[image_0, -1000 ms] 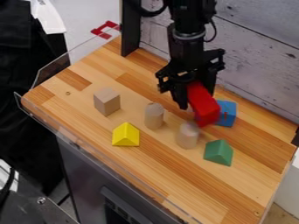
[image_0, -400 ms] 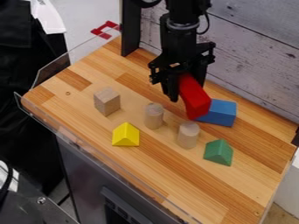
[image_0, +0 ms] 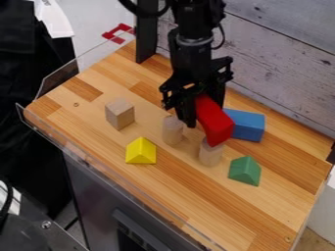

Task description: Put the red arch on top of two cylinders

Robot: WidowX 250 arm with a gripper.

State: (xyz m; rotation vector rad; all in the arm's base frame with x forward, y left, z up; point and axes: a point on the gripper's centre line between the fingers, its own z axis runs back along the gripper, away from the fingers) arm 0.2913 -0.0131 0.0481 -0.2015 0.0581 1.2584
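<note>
Gripper (image_0: 203,112) clamped on red arch (image_0: 214,120). Arch's near end over or against one cylinder (image_0: 210,154), contact unclear; other cylinder (image_0: 173,131) just beside gripper. Blue block (image_0: 247,125) near gripper, behind arch; yellow block (image_0: 141,151) farther off.

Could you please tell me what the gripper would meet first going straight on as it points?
Probably the wooden cylinder nearer the green block, touched first by the lower end of the red arch the gripper holds, though depth is unclear.

The black arm (image_0: 190,61) hangs from above, jaws pointing down, apparently clamped.
</note>
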